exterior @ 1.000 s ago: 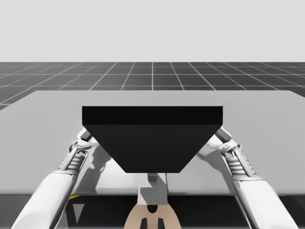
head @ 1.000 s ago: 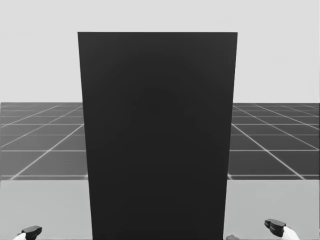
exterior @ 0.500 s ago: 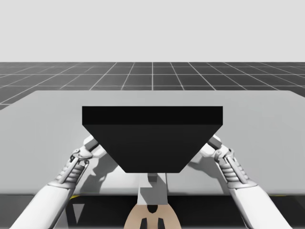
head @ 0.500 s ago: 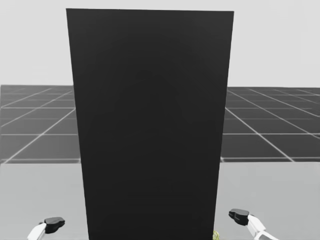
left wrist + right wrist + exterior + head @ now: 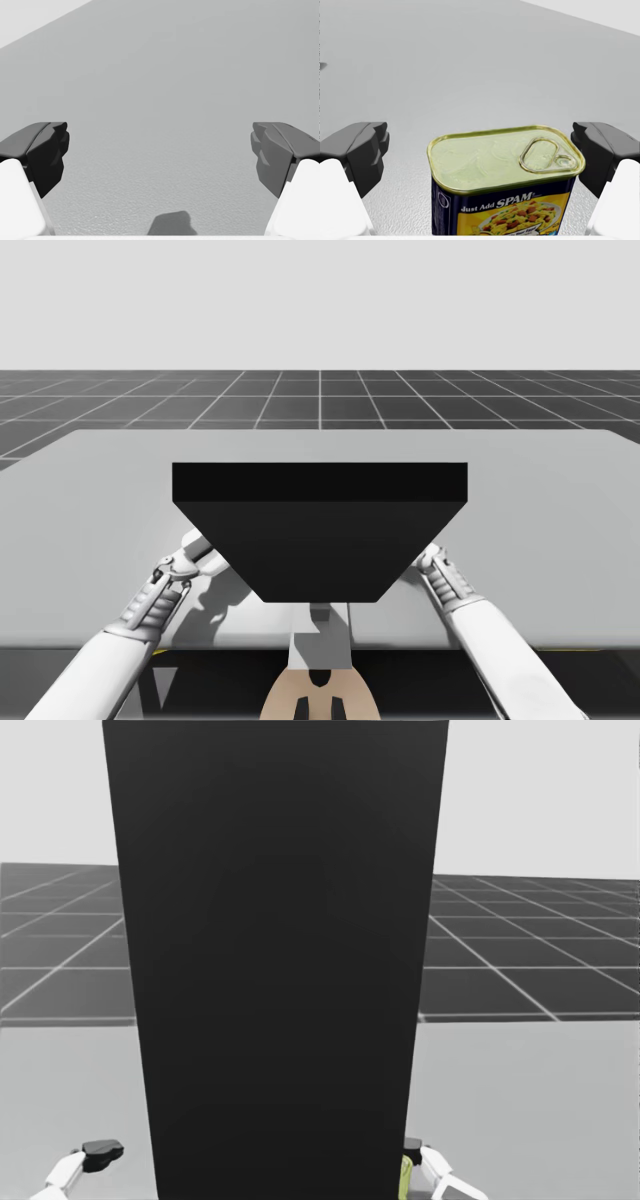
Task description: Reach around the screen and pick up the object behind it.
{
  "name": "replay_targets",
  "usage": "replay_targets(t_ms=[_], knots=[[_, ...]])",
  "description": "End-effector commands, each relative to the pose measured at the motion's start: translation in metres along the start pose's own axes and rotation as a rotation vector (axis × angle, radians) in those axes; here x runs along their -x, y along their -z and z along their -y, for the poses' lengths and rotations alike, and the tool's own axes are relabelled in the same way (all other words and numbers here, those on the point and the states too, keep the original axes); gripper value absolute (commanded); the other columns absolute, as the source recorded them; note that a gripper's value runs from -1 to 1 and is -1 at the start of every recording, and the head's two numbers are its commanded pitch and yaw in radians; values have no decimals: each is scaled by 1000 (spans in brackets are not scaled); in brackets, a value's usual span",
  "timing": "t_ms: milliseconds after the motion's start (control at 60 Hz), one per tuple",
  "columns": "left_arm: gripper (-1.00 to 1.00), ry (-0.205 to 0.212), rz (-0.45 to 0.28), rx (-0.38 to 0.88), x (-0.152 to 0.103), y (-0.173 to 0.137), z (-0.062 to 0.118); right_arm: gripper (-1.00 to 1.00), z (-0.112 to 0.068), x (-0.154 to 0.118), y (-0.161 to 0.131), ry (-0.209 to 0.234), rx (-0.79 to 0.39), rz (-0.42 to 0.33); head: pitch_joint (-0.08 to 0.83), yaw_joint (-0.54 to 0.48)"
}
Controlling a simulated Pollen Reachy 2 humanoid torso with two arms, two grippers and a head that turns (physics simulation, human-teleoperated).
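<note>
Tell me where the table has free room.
Free: the table left and right of the black screen, and ahead of my open left gripper. Crowded: inside my right gripper, where the blue rectangular can stands.

Right pincer [image 5: 479, 146] to blue rectangular can [image 5: 502, 167].

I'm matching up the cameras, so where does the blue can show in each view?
High view: hidden by the black screen.
Head view: yellow-green sliver of the blue rectangular can at the screen's lower right edge.
Right wrist view: between the open fingers of my right gripper.
Shared landmark: my right gripper.
</note>
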Motion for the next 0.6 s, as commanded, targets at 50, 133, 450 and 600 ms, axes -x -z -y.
replay_targets(t_ms=[50,133,450,600], knots=[[-1000,5,1,13,0,0,2,-1000,2,18,5,10,-53,-3,170,-87],[-1000,8,0,13,0,1,3,-1000,3,20,7,26,-56,5,170,-89],[-1000,13,0,8,0,0,3,228,13,29,11,-39,101,-10,165,-93],[-1000,17,-2,-1,0,0,2,1000,23,19,2,-43,185,-28,161,-93]])
